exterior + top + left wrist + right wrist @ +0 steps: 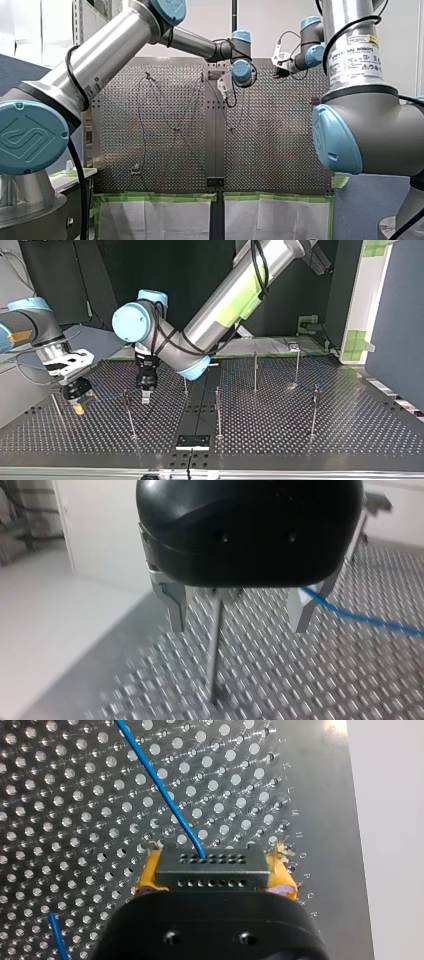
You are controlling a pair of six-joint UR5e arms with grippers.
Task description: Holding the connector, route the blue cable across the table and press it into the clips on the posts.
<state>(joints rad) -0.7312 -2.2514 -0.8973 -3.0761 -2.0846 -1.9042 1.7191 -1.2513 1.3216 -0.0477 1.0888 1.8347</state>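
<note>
Connector (pixel 207 870) clamped in right pincer's (pixel 215 879) yellow pads (pixel 146 879), high over surface (pixel 75 820); blue cable (pixel 160 785) runs from it. Left pincer (pixel 238 625) wide open, empty, astride post (pixel 216 645), cable beside one finger (pixel 302 612). Closing could miss cable, knock post.

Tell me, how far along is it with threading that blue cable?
Done: my right claw grips the black connector, the blue cable running out of it. In hand: my left claw, open, straddles a post with the cable beside one finger. Left: pressing the cable into clips; whether any clip already holds it is too small to tell.
</note>
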